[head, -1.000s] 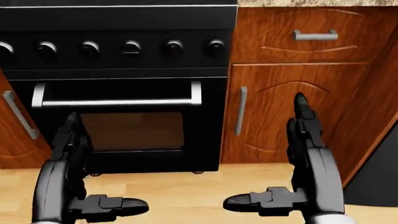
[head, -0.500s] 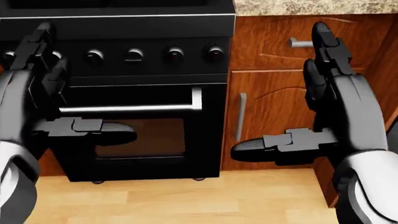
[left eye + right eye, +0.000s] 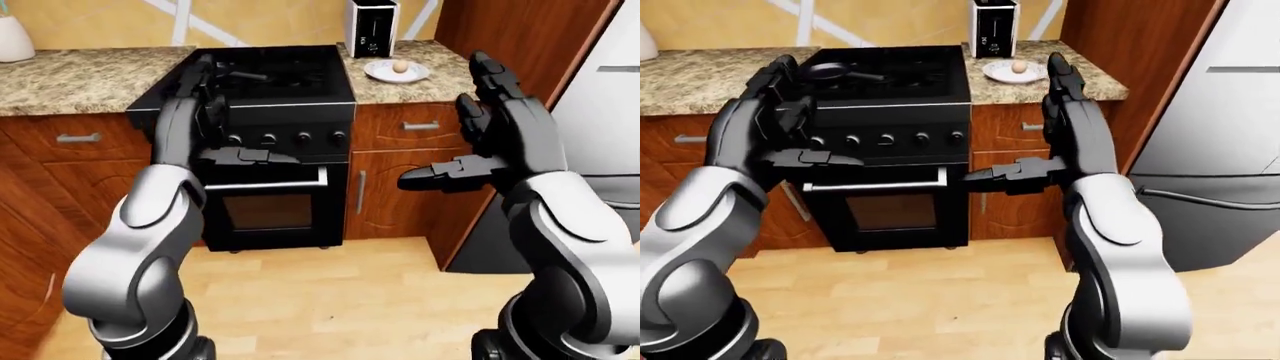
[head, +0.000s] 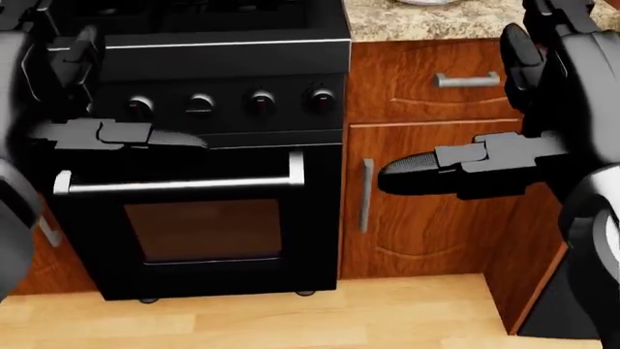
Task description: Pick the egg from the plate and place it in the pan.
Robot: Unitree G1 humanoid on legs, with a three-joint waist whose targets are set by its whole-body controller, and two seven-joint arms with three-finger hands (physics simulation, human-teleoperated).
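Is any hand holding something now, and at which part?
Nothing is held. The left hand and right hand are open and empty; the egg lies on its plate.

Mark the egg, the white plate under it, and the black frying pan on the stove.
pale egg (image 3: 400, 67), left-eye view, middle of the shell.
white round plate (image 3: 378, 73), left-eye view, bare left rim.
black frying pan (image 3: 827, 71), right-eye view, pan bowl.
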